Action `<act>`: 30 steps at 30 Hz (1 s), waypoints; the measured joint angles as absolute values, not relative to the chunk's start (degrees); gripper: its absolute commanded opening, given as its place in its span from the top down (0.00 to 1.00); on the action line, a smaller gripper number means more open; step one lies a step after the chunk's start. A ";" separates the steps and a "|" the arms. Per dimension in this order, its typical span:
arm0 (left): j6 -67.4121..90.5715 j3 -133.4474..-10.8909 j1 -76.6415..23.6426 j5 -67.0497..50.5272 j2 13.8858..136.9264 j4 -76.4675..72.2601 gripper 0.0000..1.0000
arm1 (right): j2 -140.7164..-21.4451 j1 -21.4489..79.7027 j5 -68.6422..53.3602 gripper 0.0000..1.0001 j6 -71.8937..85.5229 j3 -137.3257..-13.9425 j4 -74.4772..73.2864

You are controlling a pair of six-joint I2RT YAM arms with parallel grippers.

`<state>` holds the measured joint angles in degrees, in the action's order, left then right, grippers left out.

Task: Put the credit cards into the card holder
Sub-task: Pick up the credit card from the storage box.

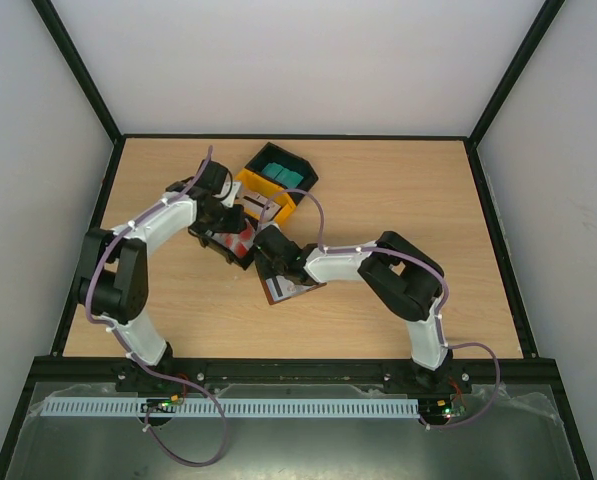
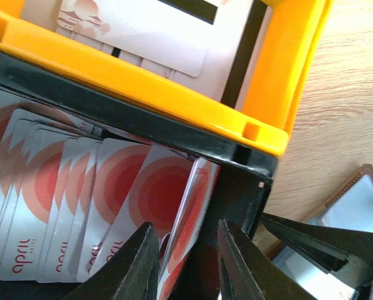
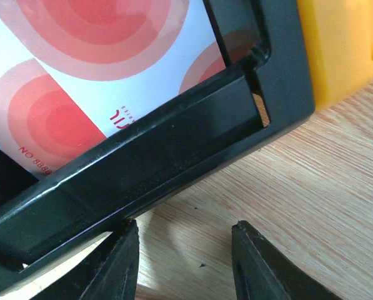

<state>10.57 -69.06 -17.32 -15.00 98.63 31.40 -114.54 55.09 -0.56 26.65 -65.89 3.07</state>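
Note:
Several white credit cards with red circles stand in a row in a black bin. My left gripper reaches into that bin, open, its fingers either side of the end card, which stands on edge and leans toward the left finger. The brown card holder lies open on the table beside the bin, partly under the right arm. My right gripper is open over bare wood just outside the black bin's wall, holding nothing. The same red-circled cards show behind that wall.
A yellow bin holding pale cards adjoins the black bin. Behind it a second black bin holds teal cards. The two wrists are close together around the bins. Black frame rails edge the wooden table.

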 measured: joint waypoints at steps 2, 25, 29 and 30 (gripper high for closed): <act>10.55 -68.86 -17.43 -15.75 98.15 31.44 0.72 | -114.56 55.09 -0.45 0.59 26.96 -65.93 3.05; 8.12 -65.82 -18.39 -13.89 96.55 29.28 0.68 | -114.56 55.09 0.38 0.59 27.70 -65.93 2.83; 8.12 -65.67 -18.74 -13.93 96.07 29.26 0.69 | -114.56 55.09 0.56 0.59 27.92 -65.93 2.83; 8.23 -65.67 -18.81 -14.06 95.94 29.34 0.70 | -114.56 55.09 0.64 0.59 28.05 -65.93 2.83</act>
